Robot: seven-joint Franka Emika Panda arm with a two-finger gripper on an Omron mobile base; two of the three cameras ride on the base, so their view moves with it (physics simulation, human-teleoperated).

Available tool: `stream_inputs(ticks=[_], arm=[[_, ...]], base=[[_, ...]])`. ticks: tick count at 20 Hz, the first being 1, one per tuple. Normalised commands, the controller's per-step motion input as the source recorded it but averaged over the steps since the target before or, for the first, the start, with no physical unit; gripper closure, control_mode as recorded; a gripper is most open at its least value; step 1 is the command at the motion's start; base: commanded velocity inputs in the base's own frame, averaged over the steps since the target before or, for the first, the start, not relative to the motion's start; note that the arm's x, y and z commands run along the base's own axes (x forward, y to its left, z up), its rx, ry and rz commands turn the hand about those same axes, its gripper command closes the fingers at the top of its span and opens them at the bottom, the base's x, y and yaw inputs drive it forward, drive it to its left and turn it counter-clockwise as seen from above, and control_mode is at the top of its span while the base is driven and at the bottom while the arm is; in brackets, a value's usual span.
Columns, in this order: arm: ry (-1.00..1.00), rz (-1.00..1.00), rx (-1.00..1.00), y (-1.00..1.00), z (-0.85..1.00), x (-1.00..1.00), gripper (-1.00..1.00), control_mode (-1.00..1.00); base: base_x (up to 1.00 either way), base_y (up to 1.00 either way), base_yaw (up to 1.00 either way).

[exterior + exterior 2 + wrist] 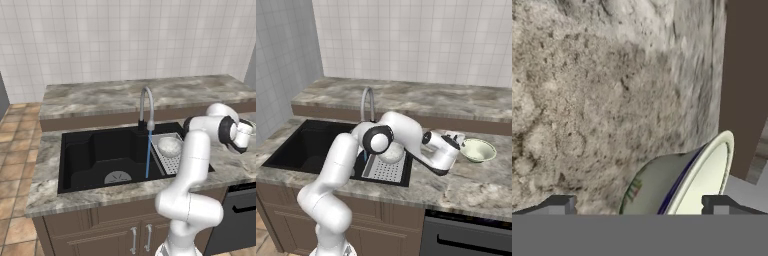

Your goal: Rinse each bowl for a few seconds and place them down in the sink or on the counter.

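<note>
One bowl (169, 146) on tray (172, 162) in sink (90, 155); other bowl (478, 150) on counter (471, 185), right of sink.

a kitchen, black sink (80, 155) with running faucet (146, 107), marbled counter (125, 95), tiled wall (125, 40) (wooden cabinets (100, 235) below)

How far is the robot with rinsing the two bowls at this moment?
The faucet is running into the sink. The whitish-grey bowl sits in the perforated tray; whether it was rinsed cannot be told. The open gripper is at the cream bowl on the counter, with the rim between its fingers, not yet gripped. Left: lift, rinse and set it down.
</note>
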Motion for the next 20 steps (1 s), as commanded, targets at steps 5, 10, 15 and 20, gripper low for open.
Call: stream_inputs(ticks=[5, 10, 15, 20], arm=[[0.03, 0.0, 0.0, -0.21, 0.0, 0.26, -1.0, -1.0], [0.02, 0.0, 0.01, -0.23, 0.0, 0.24, -1.0, -1.0], [0.06, 0.0, 0.02, -0.26, -0.03, 0.24, -1.0, -1.0], [0.11, 0.0, 0.02, -0.22, -0.13, 0.27, 1.0, -1.0]], base=[[0.0, 0.0, 0.0], [0.0, 0.0, 0.0], [0.0, 0.0, 0.0], [0.0, 0.0, 0.0]])
